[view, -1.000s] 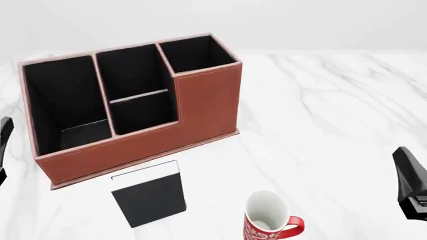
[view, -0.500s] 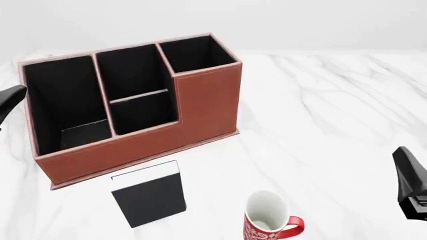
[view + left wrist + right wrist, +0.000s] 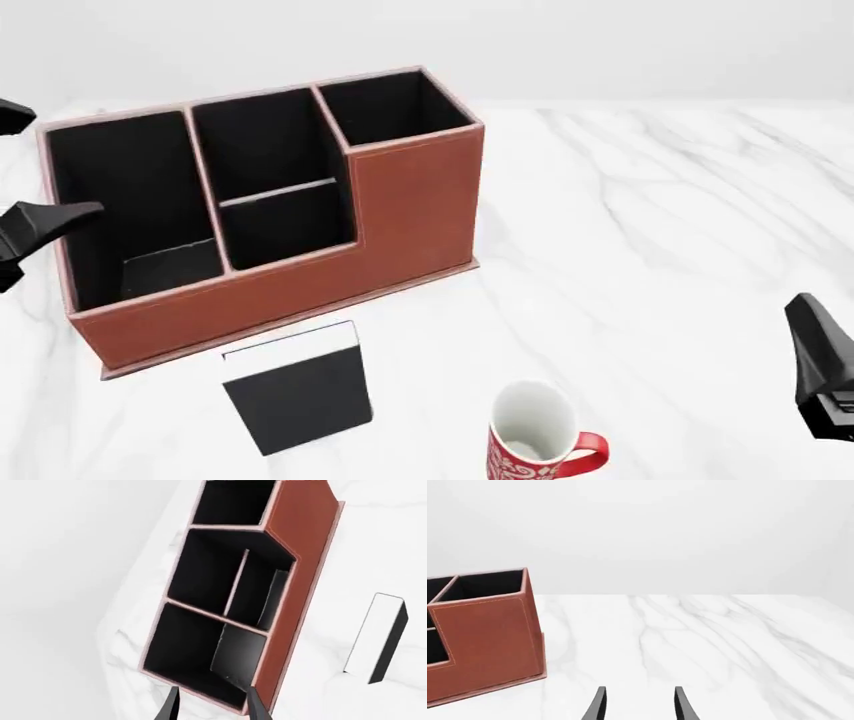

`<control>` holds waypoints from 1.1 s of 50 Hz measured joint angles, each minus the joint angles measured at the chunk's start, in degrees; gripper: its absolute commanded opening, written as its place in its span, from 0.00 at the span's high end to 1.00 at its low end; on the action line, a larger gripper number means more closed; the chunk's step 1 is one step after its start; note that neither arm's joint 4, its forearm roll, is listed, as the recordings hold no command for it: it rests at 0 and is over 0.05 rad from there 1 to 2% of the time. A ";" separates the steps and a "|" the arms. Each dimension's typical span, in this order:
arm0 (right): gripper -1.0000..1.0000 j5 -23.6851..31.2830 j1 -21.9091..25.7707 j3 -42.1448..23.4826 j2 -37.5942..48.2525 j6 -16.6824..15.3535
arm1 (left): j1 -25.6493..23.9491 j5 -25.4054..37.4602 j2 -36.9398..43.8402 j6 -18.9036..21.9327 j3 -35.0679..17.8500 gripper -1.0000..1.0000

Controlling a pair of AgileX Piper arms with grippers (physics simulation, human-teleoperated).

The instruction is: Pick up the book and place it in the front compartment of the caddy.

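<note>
The black book [image 3: 296, 388] stands upright on the table just in front of the reddish-brown caddy [image 3: 407, 215]; it also shows in the left wrist view [image 3: 381, 639]. The front compartment [image 3: 254, 140] is the middle cell in front of the thin cross divider, also seen in the left wrist view [image 3: 200, 577]. My left gripper [image 3: 60, 160] is open and empty, hovering at the caddy's left end above the wide end cell; its fingers [image 3: 257, 707] show spread. My right gripper [image 3: 817, 350] is open and empty at the right edge, far from the book; its fingers [image 3: 680, 704] are apart.
A red-and-white mug [image 3: 534, 438] stands to the right of the book near the front edge. The caddy [image 3: 487, 635] shows at the left of the right wrist view. White marble table [image 3: 641, 220] stretches to the right of the caddy.
My left gripper has risen and moved in from the left edge toward the caddy's left end. The right arm, book and mug have not moved.
</note>
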 measured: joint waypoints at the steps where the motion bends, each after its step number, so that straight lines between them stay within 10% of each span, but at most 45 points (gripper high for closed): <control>1: 0.00 0.00 0.00 0.00 0.00 0.00 | -0.16 0.70 0.41 0.52 -0.46 0.00; 27: 0.00 0.00 0.00 0.00 0.00 -0.01 | -4.15 18.52 15.00 5.22 -15.70 0.00; 55: 0.00 0.00 0.01 0.00 0.00 0.00 | -14.80 25.77 33.58 -9.90 -23.83 0.00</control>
